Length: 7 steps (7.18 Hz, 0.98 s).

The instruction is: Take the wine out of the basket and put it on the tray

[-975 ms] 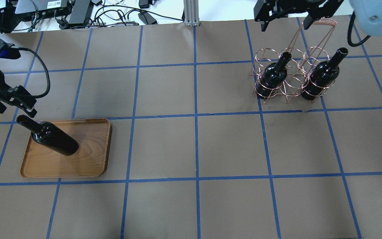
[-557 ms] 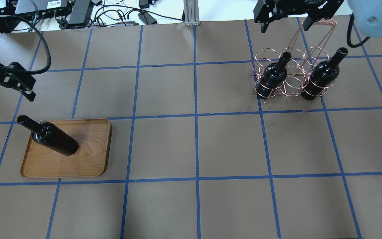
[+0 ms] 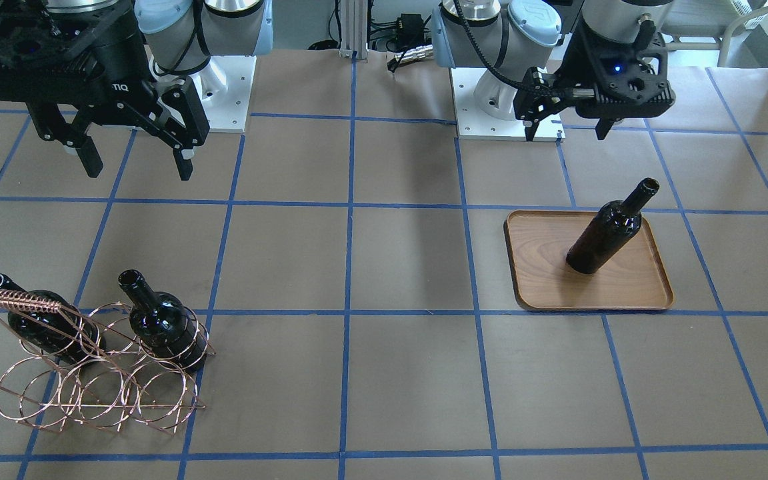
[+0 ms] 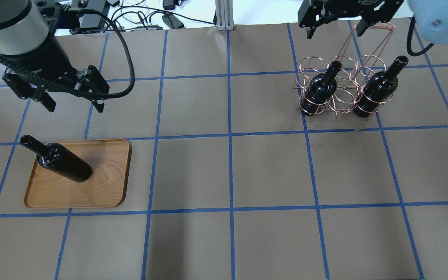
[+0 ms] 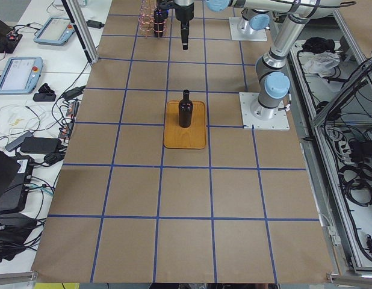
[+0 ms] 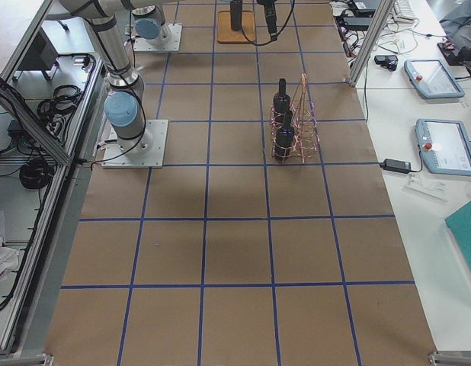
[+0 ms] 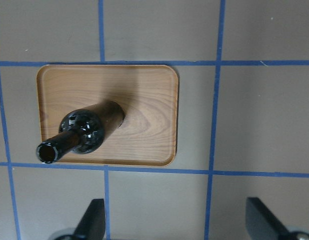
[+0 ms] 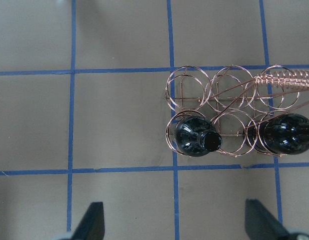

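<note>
One near-black wine bottle (image 4: 64,165) stands upright on the brown wooden tray (image 4: 105,186); it also shows in the left wrist view (image 7: 89,131) on the tray (image 7: 149,95). My left gripper (image 4: 75,107) is open and empty, high above the table beyond the tray. The copper wire basket (image 4: 342,102) stands at the far right with two more bottles, one (image 4: 319,91) at its left end and one (image 4: 377,91) at its right end. My right gripper (image 4: 335,31) is open and empty, high above and beyond the basket (image 8: 289,79).
The table is covered in brown paper with a grid of blue tape. Cables and boxes lie past the far edge (image 4: 91,15). The arm bases (image 3: 511,100) stand at the robot's side of the table. The basket's middle slots hold nothing.
My left gripper has risen and moved right, away from the neck of the bottle on the tray. The bottle, tray, basket and right arm have not moved.
</note>
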Tool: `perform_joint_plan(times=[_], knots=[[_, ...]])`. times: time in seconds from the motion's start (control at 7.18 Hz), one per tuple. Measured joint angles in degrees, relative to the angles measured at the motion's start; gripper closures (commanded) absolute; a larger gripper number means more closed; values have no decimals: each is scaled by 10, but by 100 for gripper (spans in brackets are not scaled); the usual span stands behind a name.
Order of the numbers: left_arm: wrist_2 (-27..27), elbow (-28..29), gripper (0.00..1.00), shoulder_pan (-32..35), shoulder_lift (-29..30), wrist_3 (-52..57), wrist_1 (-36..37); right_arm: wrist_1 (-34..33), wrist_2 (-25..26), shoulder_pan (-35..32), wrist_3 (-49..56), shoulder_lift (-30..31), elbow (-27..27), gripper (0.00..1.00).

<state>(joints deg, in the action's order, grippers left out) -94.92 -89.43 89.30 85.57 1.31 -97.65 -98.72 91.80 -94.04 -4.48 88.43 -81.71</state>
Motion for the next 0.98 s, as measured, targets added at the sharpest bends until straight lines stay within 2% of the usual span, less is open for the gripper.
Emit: perform_joint_plan(times=[0.42, 0.98], knots=[[29, -3, 0, 16, -1, -8, 2, 0, 0, 0, 0, 1, 0, 0], [31, -3, 0, 16, -3, -8, 2, 0, 0, 0, 0, 1, 0, 0]])
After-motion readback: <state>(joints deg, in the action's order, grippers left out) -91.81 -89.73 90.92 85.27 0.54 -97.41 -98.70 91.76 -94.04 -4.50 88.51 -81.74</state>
